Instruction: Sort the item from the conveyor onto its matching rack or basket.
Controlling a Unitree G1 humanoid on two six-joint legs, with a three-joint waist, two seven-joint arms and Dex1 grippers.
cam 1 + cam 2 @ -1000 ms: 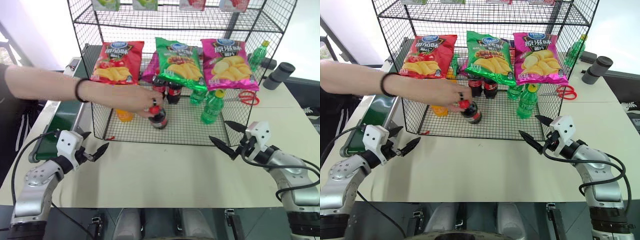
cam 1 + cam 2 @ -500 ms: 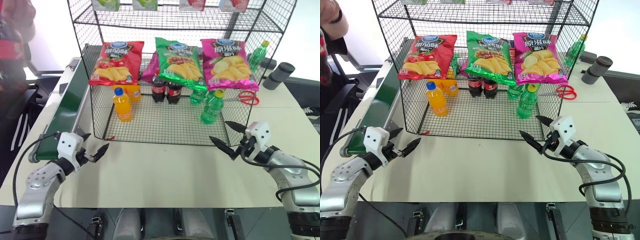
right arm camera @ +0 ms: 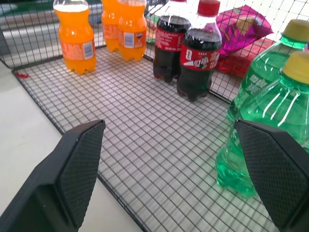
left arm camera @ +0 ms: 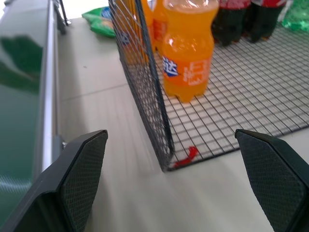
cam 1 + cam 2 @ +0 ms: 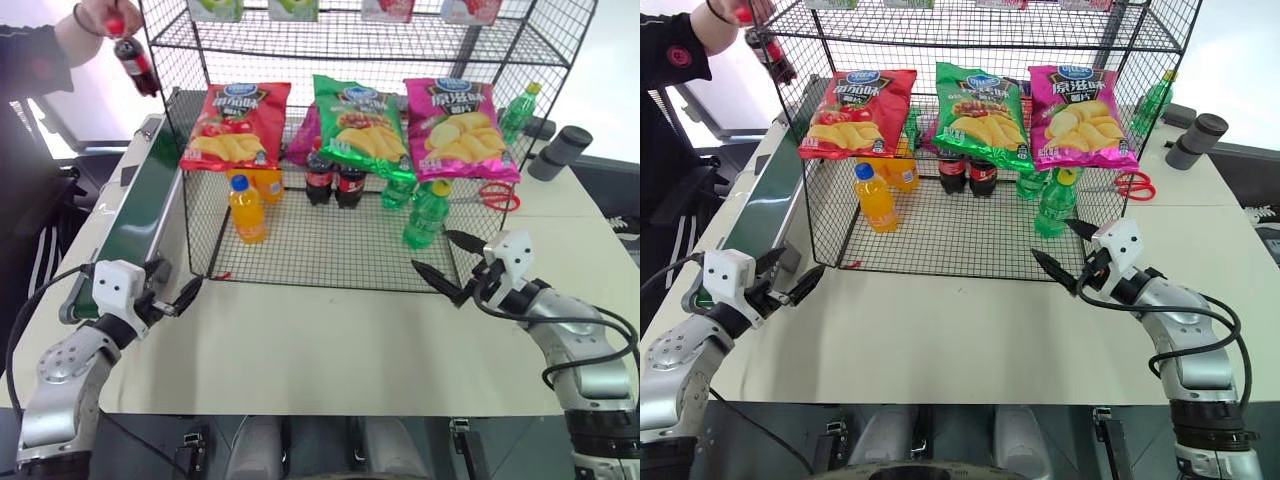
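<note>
Cola bottle (image 5: pixel 134 63) now hand-lifted, far above left claw (image 5: pixel 172 291)

Cream-topped desk (image 5: pixel 330 330), bright white wall behind, black office chair (image 5: pixel 680 195) at the left, even daylight-like lighting across the room

A: Where does the long narrow belt conveyor (image 5: pixel 135 215) run?
B: Along the left side of the big wire-grid rack (image 5: pixel 330 250) on the table (image 5: pixel 330 340).

A: And inside the rack?
B: Orange soda bottles (image 5: pixel 246 210) left, two small cola bottles (image 5: pixel 333 182) behind centre, green bottles (image 5: pixel 425 212) right, chip bags (image 5: pixel 362 120) hanging above.
</note>
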